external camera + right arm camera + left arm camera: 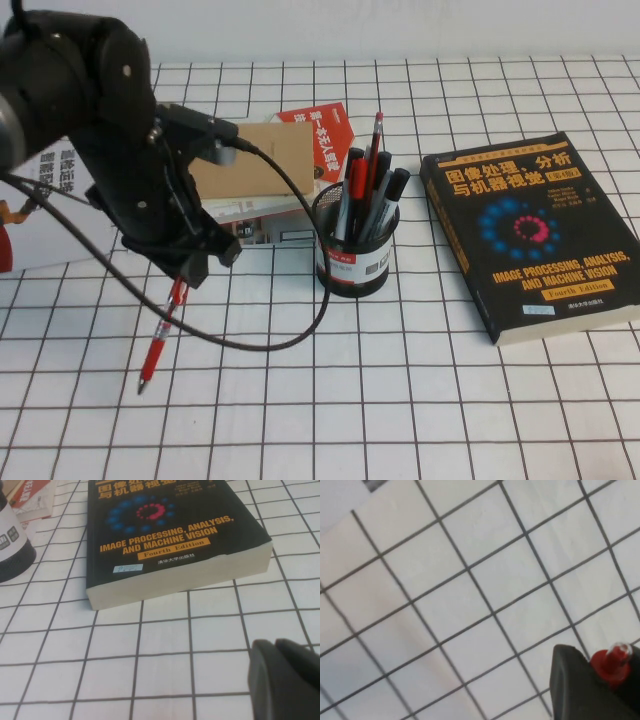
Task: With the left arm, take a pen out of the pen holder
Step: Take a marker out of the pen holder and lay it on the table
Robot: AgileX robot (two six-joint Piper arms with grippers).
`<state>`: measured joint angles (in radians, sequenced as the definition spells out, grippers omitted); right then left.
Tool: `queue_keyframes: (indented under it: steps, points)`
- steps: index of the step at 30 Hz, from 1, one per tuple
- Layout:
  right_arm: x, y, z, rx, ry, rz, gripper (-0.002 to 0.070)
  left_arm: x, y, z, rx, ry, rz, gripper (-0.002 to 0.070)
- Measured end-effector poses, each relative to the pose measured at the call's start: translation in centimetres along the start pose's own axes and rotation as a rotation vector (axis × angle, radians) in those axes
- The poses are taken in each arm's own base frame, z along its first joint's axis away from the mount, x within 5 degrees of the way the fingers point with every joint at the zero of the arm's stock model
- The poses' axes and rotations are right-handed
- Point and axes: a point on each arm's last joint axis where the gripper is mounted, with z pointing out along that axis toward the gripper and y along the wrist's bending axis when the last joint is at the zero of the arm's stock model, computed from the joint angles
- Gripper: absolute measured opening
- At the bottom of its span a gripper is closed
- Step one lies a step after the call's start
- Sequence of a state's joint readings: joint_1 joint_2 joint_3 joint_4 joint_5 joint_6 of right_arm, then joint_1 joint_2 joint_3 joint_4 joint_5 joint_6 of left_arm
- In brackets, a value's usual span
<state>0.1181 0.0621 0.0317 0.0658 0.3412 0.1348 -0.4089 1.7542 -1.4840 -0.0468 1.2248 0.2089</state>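
Left end effector (188, 268) clamps the red pen (158, 340), which hangs toward seven o'clock, pen holder (355, 250) at its three o'clock. Right end effector (285, 680) sits by the book (165, 540); I cannot tell its state.

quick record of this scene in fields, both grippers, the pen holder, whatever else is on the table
black mesh pen holder: upright mid-table, black marker pens inside
left gripper: left of the holder, jaws shut on a red plastic pen
held pen: fully out of the holder, hanging tilted, tip down near the white gridded tablecloth
black textbook: lying flat, right of the holder
right gripper: low over the cloth, off the textbook's near edge
task: pen out, not released
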Motion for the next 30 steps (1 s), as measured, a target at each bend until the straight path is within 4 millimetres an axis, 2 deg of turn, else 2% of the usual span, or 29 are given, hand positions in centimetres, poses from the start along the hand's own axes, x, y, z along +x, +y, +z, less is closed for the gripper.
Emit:
queue_keyframes:
  steps: [4,7,10,14,30]
  points:
    - [0.0,0.0,0.0,0.0,0.0,0.0,-0.002,-1.4,1.1,3.4,0.135,0.044,-0.111,0.0113]
    - [0.0,0.0,0.0,0.0,0.0,0.0,-0.002,-1.7,2.7,5.6,0.249,0.066,-0.23,0.0113]
    - [0.0,0.0,0.0,0.0,0.0,0.0,-0.002,-1.5,4.5,6.8,0.27,0.076,-0.295,0.0113]
    - [0.0,0.0,0.0,0.0,0.0,0.0,-0.002,-1.2,5.3,7.2,0.231,0.099,-0.322,0.0113]
    - [0.0,0.0,0.0,0.0,0.0,0.0,-0.002,-1.5,5.5,7.6,0.213,0.077,-0.342,0.0113]
